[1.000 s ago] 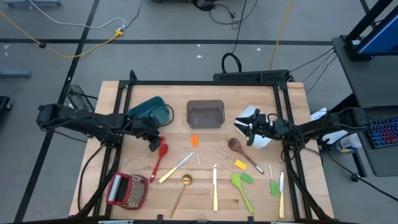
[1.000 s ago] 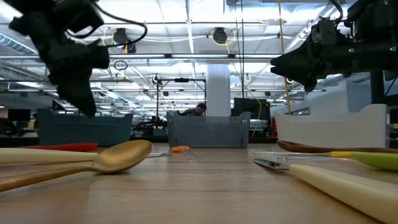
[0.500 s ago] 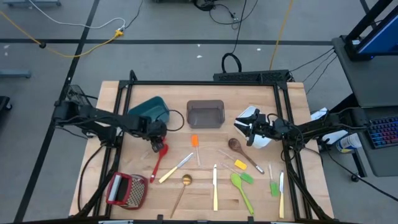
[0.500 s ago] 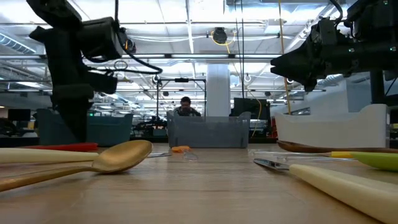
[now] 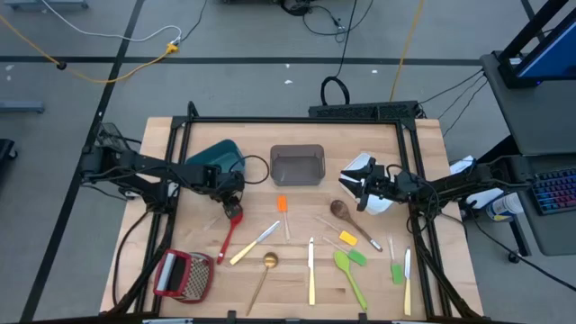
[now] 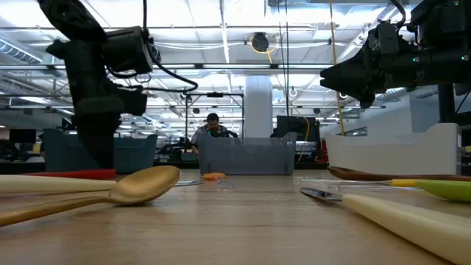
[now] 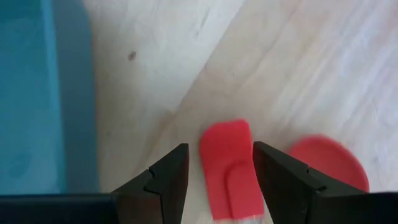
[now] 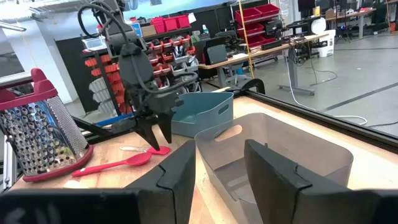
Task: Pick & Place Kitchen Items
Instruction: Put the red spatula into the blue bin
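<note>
Compared with a second ago, the left claw point(image 5: 232, 203) has come almost straight down beside the red spoon's point(image 5: 231, 230) bowl. Its fingers point(image 7: 163, 183) stand spread and released on either side of a red spatula point(image 7: 229, 168), whose blade lies flat on the surface point(image 5: 297, 193), touching neither finger. The red spoon's bowl lies just beside that blade, on the side away from the teal bin.

The right claw point(image 5: 355, 186) has not moved; it hangs half-parted and empty over the white bin point(image 5: 382, 203), to the right of the grey bin point(image 5: 297, 165).

Bare surface lies between the teal bin and the grater point(image 5: 184, 274). The other utensils lie in front of the grey bin, well apart from the left claw.
</note>
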Motion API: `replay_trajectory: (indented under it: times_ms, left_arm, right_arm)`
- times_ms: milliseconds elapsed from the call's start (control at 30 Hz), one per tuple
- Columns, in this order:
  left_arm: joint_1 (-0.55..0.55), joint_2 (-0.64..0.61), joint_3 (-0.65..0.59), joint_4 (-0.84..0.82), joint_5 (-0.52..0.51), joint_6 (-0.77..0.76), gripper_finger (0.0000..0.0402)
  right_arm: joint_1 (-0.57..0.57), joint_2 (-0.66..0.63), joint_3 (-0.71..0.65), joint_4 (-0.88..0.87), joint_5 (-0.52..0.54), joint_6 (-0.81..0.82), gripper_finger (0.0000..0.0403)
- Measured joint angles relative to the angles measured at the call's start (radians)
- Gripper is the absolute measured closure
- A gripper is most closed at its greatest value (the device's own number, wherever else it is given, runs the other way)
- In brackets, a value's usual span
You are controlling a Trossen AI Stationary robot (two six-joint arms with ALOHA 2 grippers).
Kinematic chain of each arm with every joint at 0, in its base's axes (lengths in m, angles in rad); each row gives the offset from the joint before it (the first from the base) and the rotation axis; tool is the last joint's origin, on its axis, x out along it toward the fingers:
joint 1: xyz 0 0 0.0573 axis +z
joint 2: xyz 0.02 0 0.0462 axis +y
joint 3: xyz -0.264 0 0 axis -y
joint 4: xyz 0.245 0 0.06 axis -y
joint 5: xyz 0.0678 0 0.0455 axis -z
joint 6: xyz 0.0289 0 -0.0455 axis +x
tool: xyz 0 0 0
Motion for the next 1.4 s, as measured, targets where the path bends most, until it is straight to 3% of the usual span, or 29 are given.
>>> replay_trajectory:
  times_ms: [267,467,567,833,1067,1400]
  left_arm:
    - [0.007,0.095,0.006,0.027,0.028,-0.005,0.0217]
    - [0.005,0.1,0.005,0.021,0.004,-0.001,0.0223]
    - [0.007,0.1,0.004,0.017,0.014,-0.013,0.0255]
    - [0.007,0.093,0.013,0.006,-0.005,-0.02,0.0388]
    - [0.006,0.017,0.123,-0.11,-0.01,0.038,0.0389]
    - [0.037,-0.087,0.325,-0.306,-0.229,0.19,0.0391]
  right_arm:
    - [0.0,0.0,0.0,-0.001,-0.001,0.0,0.0273]
    - [0.0,0.0,0.0,-0.002,-0.001,0.0,0.0273]
    - [0.0,0.0,0.0,-0.002,-0.001,0.0,0.0273]
    - [0.0,0.0,0.0,-0.001,0.0,0.0,0.0273]
    - [0.0,0.0,0.0,0.0,0.0,0.0,0.0273]
    - [0.0,0.0,0.0,0.006,0.002,0.0,0.0273]
